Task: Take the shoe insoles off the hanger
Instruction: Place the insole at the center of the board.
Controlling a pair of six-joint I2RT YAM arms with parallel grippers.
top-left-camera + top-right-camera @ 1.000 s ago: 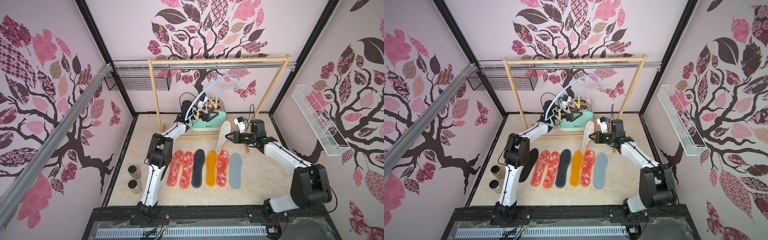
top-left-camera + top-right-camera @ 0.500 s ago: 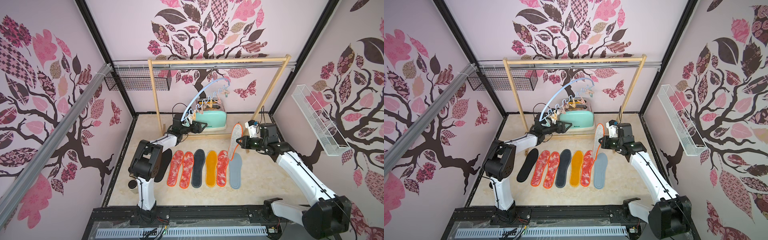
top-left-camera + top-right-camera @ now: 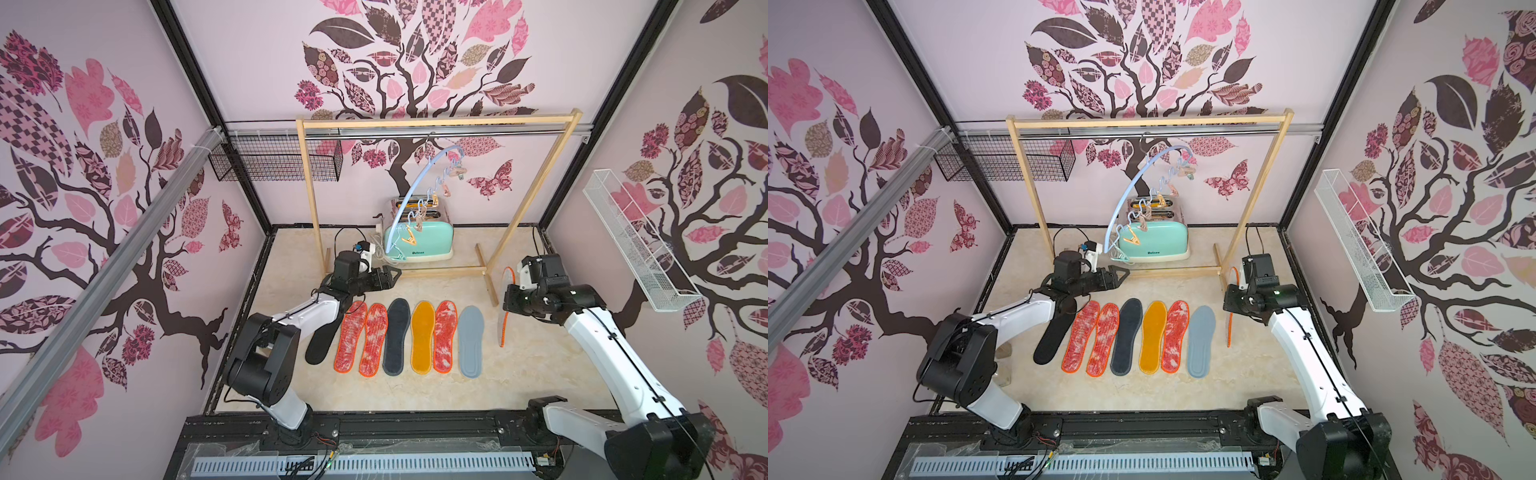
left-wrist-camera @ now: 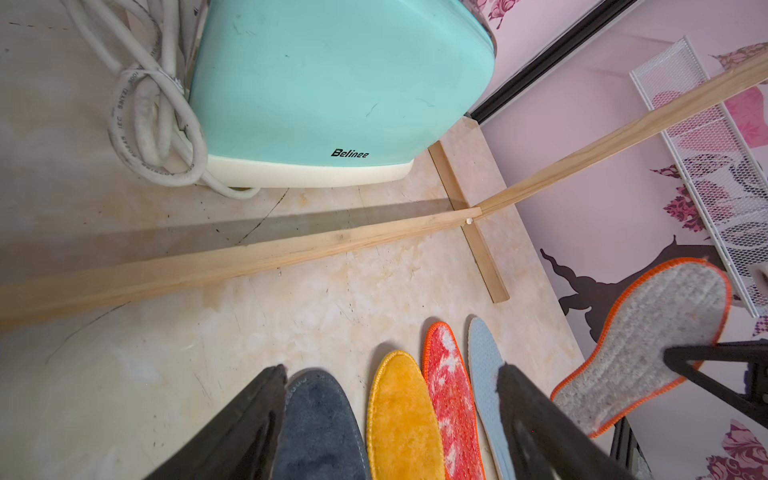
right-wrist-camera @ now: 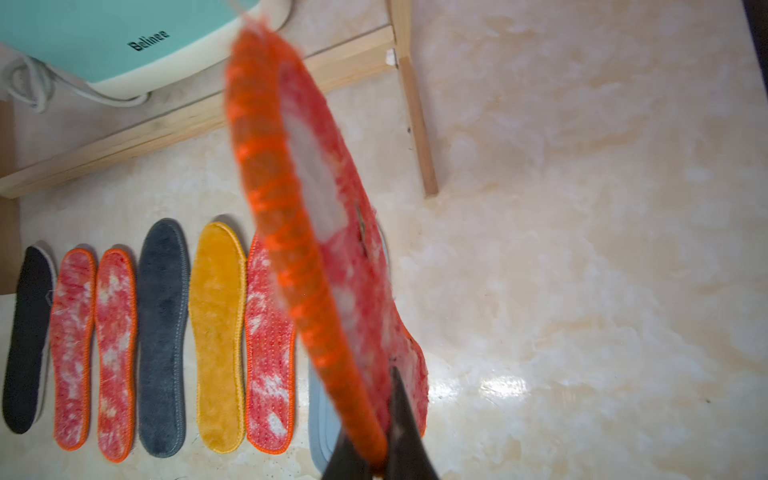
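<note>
Pink walls (image 3: 257, 62) with tree decals, beige marbled table (image 3: 374, 395), wooden garment rack (image 3: 436, 122) at twelve o'clock, black wire basket (image 3: 274, 160) at ten, white wire basket (image 3: 636, 245) at three

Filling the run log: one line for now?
right gripper: shut on red insole | left gripper: open, empty | lying: seven insoles | hanger: no insoles

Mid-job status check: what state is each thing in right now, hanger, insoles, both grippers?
Hanger, hanging tilted, clips empty.
Seven insoles, flat on the table in a row.
Eighth insole, red, held on edge above the table.
Left gripper, open, empty.
Right gripper, shut on the eighth insole.
</note>
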